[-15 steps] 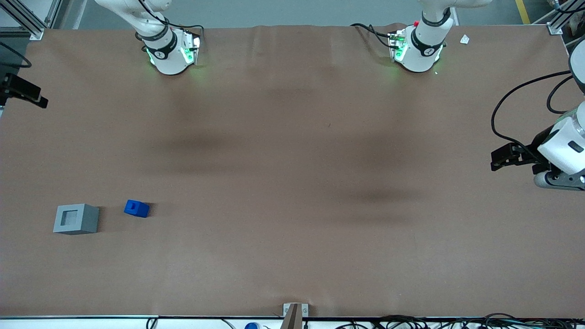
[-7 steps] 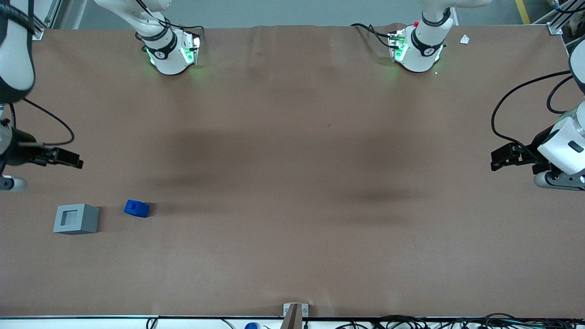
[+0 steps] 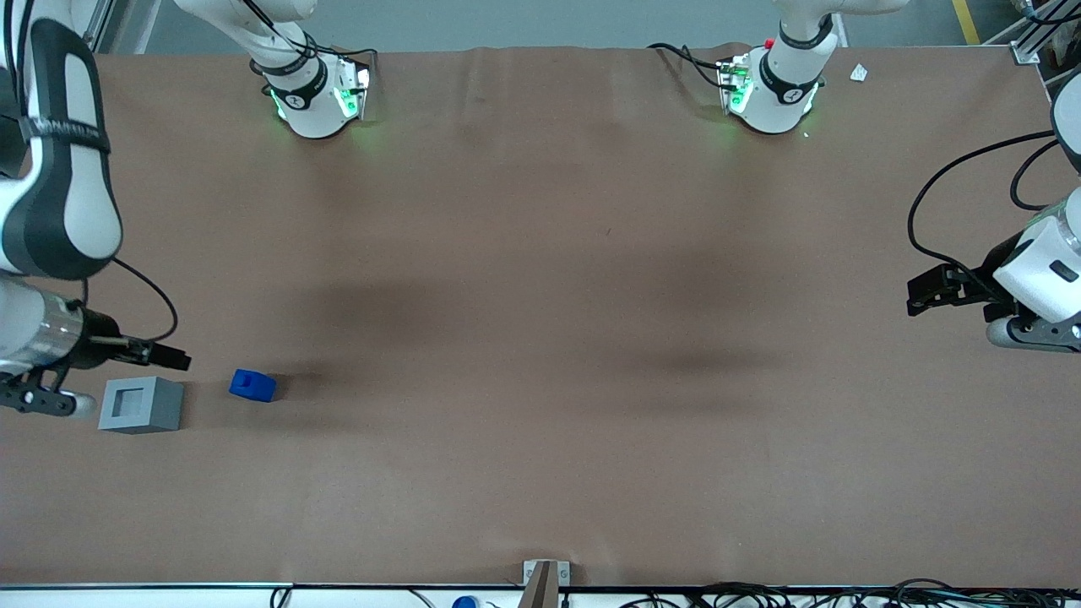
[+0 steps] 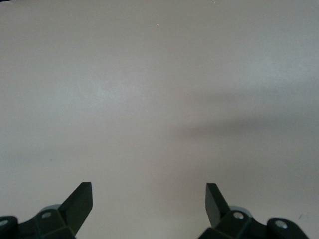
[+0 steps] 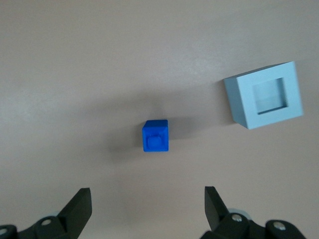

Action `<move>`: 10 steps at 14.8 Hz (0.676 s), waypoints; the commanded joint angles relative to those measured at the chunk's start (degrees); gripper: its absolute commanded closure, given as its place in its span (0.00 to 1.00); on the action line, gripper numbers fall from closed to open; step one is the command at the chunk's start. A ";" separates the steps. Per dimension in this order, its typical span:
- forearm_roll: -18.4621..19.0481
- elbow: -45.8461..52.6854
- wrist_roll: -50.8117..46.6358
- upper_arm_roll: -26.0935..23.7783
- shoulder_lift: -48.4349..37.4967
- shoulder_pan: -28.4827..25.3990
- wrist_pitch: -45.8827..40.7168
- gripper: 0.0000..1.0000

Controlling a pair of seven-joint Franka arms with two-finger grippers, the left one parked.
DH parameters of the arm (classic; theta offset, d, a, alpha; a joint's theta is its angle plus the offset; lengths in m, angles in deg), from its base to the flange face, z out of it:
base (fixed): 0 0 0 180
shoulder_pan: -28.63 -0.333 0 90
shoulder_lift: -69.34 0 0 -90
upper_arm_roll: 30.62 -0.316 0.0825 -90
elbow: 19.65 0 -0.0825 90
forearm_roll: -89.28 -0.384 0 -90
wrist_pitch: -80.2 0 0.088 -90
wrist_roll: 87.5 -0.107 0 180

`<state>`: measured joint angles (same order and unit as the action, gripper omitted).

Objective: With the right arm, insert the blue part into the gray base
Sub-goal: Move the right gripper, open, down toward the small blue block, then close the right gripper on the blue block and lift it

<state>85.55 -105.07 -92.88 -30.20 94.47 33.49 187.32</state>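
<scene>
The blue part [image 3: 252,385] [image 5: 155,135] lies on the brown table, its notched face up. Beside it, toward the working arm's end of the table, the gray base [image 3: 141,404] [image 5: 264,94] stands with its square opening facing up. The two are apart. My right arm's gripper [image 3: 40,395] [image 5: 147,191] hangs high above the table, well clear of the gray base. It is open, nothing is between its fingers, and it touches neither the blue part nor the base.
The brown table [image 3: 540,338] spreads wide toward the parked arm's end. Two arm pedestals with green lights [image 3: 317,93] [image 3: 768,89] stand along the edge farthest from the front camera. A small bracket [image 3: 545,578] and cables line the nearest edge.
My right arm has swung in from the table's edge, coming nearer to the front camera and to the gray base. The blue part and gray base have not moved.
</scene>
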 commanded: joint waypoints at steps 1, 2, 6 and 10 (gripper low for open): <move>-1.37 -0.01 -0.86 -0.07 3.85 0.16 1.51 0.00; -1.37 -0.79 -0.95 -0.07 5.00 -0.19 2.56 0.00; -1.28 -9.93 -1.12 -0.07 5.97 -1.59 16.00 0.00; -0.49 -10.03 -1.12 0.02 8.17 -2.04 17.51 0.00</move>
<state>84.92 -114.07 -93.25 -30.31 103.00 31.59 203.64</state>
